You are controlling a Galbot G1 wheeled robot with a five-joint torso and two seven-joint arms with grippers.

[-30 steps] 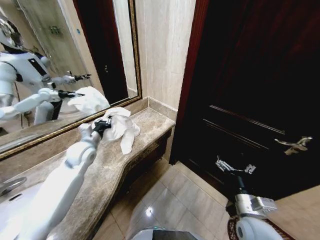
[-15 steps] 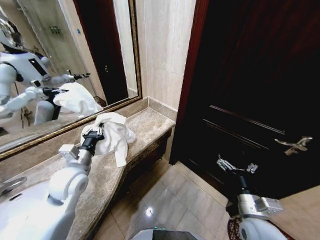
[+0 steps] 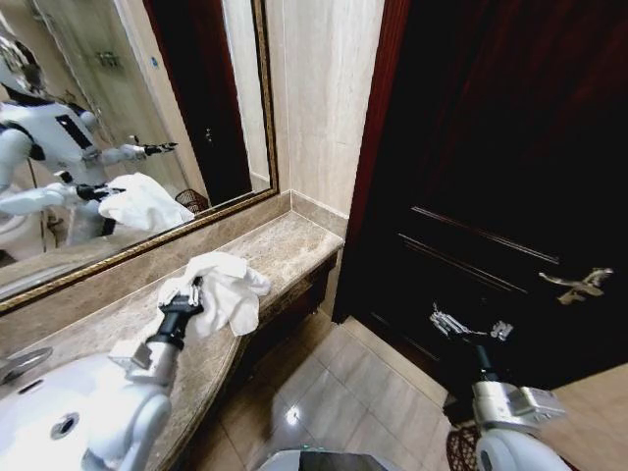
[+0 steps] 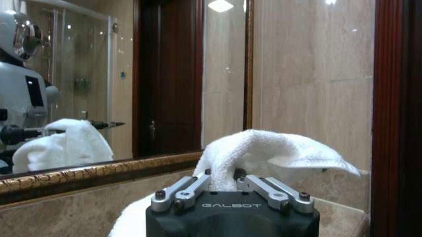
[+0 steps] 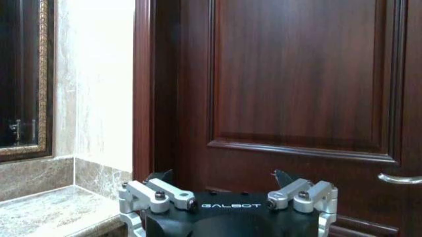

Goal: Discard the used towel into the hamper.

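Observation:
The white towel point(image 3: 231, 294) hangs bunched from my left gripper point(image 3: 194, 292), which is shut on it just above the marble counter. In the left wrist view the towel point(image 4: 264, 148) rises out of the shut left gripper point(image 4: 223, 174) and droops to one side. My right gripper point(image 3: 469, 329) is held low in front of the dark door, open and holding nothing; the right wrist view shows the right gripper point(image 5: 224, 177) with its fingers spread. A dark reddish woven rim, the hamper point(image 3: 457, 444), peeks out beside my right arm at the bottom, mostly hidden.
The marble counter point(image 3: 294, 245) runs along a gold-framed mirror point(image 3: 128, 118), with a white sink point(image 3: 39, 412) near me. A dark wooden door with a metal handle point(image 3: 584, 285) stands to the right. Tiled floor point(image 3: 334, 383) lies open between counter and door.
My left arm has drawn back toward me along the counter, carrying the towel away from the far corner. The right gripper has hardly moved.

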